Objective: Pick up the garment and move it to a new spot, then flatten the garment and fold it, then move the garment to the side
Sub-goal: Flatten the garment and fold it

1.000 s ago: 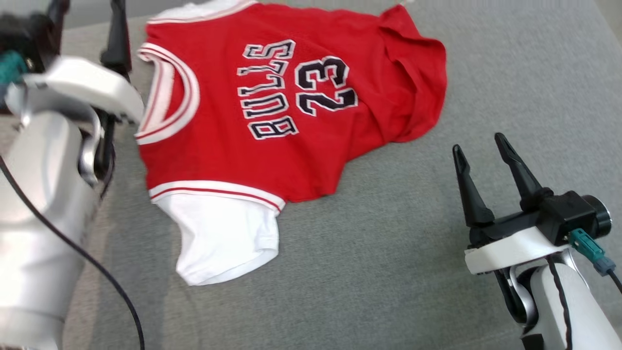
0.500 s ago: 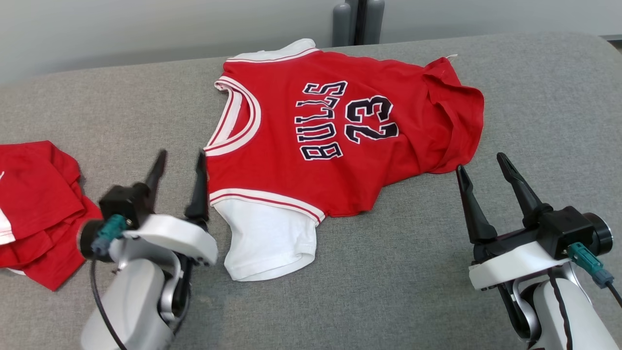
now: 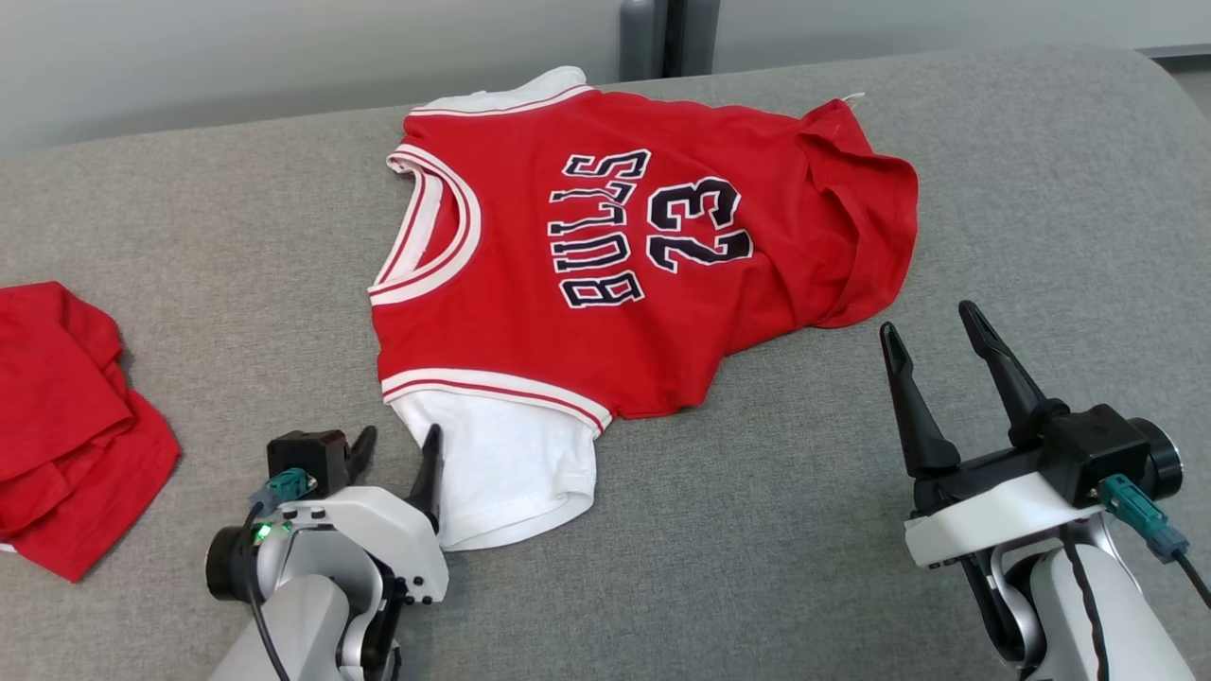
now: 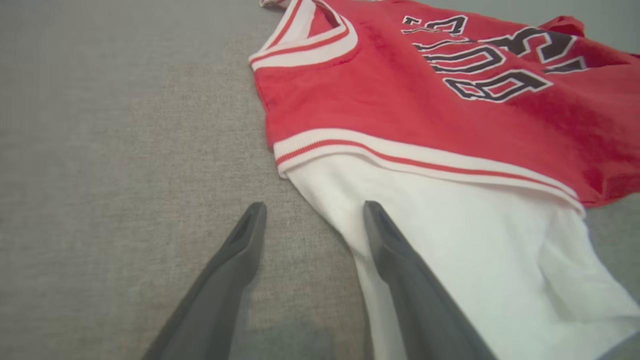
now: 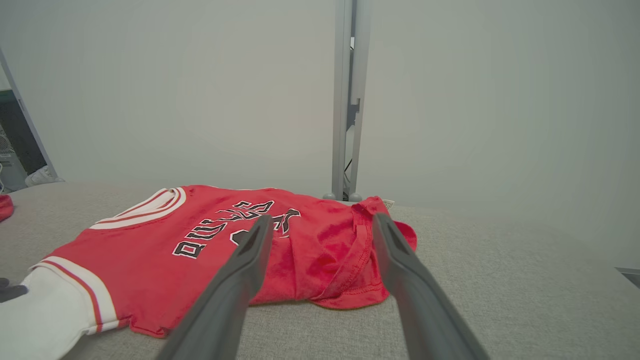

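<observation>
The jersey lies spread on the grey cushion, a little left of the middle and toward the far side, front up (the lettering reads BULLS 23). Its neck opening points left and its hem right, where the red cloth is folded over on itself in a rumpled flap. One white sleeve sticks out toward the near side, and a strip of the other shows at the far edge.

The left gripper sits low at the near left, right at the near-left edge of that white sleeve. Its two dark fingers are spread apart with bare cushion and the edge of the sleeve between them. In the left wrist view the finger nearer the jersey overlaps the sleeve's edge, but I cannot tell whether it touches the cloth.

The right gripper is at the near right, its fingers likewise spread wide and holding nothing. Its tips point toward the folded hem and stand near it but apart from it, with grey cushion in between.

A second red cloth lies bunched at the left edge of the cushion, well apart from the jersey. Behind the cushion a grey post stands against a pale wall.
</observation>
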